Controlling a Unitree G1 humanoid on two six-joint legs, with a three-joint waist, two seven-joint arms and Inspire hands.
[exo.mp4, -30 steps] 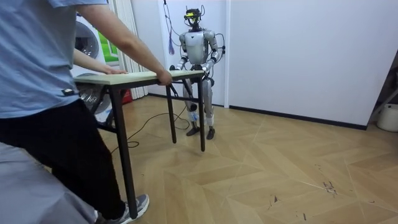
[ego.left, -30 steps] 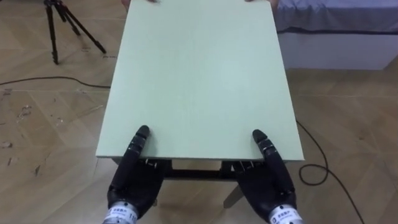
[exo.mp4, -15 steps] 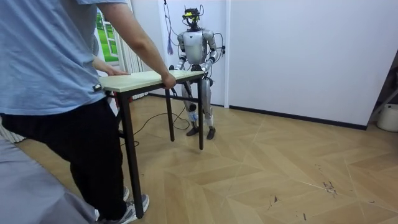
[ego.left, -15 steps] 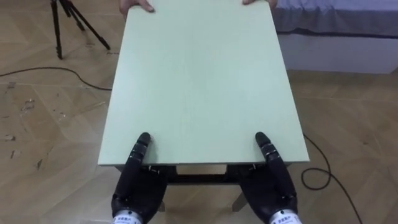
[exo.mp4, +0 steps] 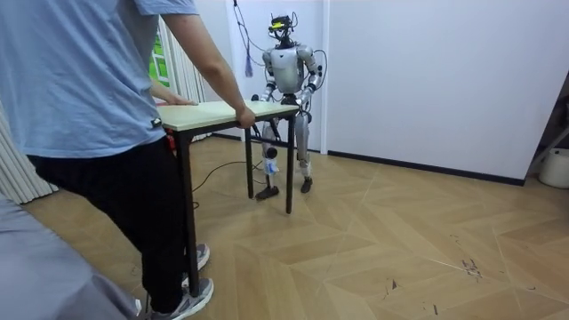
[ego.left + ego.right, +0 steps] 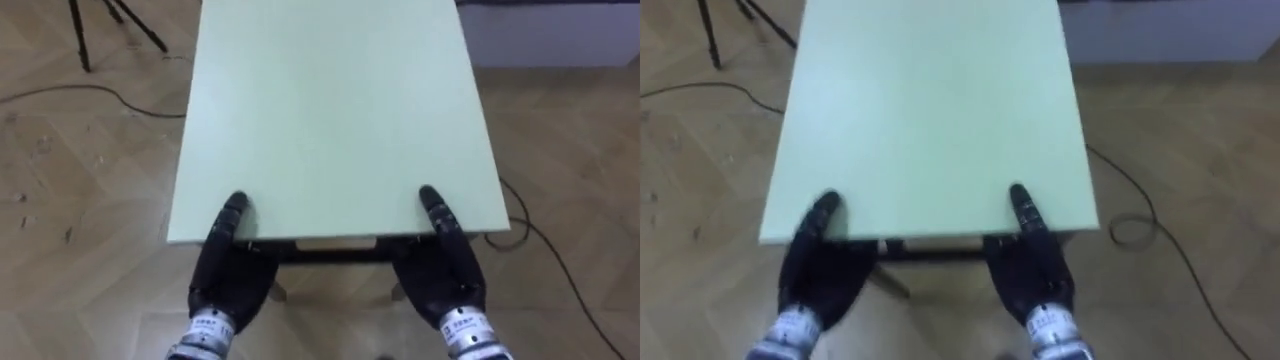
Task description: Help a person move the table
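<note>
While the table was shared between you and the person, your job, as I judged it, was to match that person's pace and hold your end level with theirs; a jerk or twist from you could have wrenched the top from the person's hand. Your left hand and right hand sat at the near edge, each thumb flat on the top and the rest tucked beneath; how tightly they closed I could not tell. The eye views gave you that edge close up; the room view added the person holding the opposite end, and the table's legs.
</note>
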